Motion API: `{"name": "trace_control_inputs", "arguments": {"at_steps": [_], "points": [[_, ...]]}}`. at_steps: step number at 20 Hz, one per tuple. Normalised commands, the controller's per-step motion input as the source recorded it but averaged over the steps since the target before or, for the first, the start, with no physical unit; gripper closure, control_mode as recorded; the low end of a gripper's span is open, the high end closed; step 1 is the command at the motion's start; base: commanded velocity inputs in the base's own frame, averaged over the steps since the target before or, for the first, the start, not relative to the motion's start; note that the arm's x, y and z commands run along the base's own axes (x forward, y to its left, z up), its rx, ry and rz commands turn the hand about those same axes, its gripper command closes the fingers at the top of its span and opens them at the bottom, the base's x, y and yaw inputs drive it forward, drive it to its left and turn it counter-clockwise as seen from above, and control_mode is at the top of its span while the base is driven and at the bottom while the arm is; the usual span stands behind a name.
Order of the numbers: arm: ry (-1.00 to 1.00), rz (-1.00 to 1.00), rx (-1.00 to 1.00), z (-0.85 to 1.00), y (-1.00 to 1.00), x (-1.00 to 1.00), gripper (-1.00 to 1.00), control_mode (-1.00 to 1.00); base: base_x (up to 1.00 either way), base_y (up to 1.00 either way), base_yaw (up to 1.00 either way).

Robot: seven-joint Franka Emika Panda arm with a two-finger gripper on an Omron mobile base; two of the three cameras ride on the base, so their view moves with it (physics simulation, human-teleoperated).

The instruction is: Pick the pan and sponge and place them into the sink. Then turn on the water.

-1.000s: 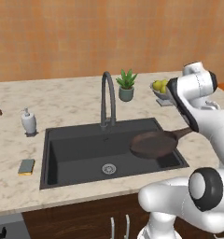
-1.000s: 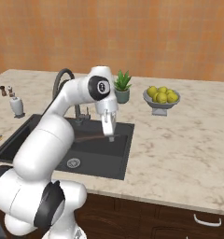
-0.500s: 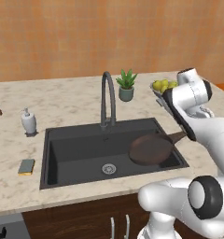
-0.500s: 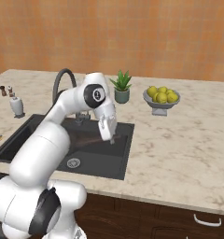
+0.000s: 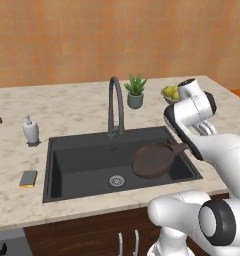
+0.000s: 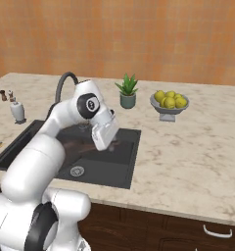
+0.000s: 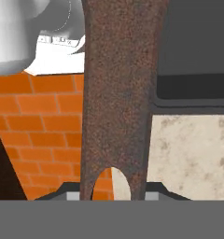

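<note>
One end effector [image 7: 113, 193] pinching pan [image 5: 153, 160] handle, pan over sink [image 5: 82, 150], sponge [image 5: 28, 178] on counter

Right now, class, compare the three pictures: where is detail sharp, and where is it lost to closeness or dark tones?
Left base view: even light, crisp; the pan blends somewhat into the dark sink. Right base view: sharp; the arm covers the pan. Hand view: the pan handle looms huge and grainy, with the gripper shut on it.
</note>
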Motion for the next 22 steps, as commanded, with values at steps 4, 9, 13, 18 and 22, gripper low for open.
{"name": "trace_control_inputs", "arguments": {"at_steps": [4, 9, 13, 18, 22], "points": [[0.00, -0.11, -0.01, -0.03, 0.11, 0.24, 1.00, -1.00, 0.00, 0.00, 0.00], [-0.03, -0.04, 0.00, -0.08, 0.07, 0.13, 1.00, -1.00, 0.00, 0.00, 0.00], [-0.02, 0.00, 0.01, -0.05, 0.27, 0.13, 1.00, -1.00, 0.00, 0.00, 0.00], [0.00, 0.13, 0.04, -0.06, 0.26, 0.03, 1.00, -1.00, 0.00, 0.00, 0.00], [0.00, 0.23, 0.05, -0.14, 0.11, 0.00, 1.00, -1.00, 0.00, 0.00, 0.00]]}}
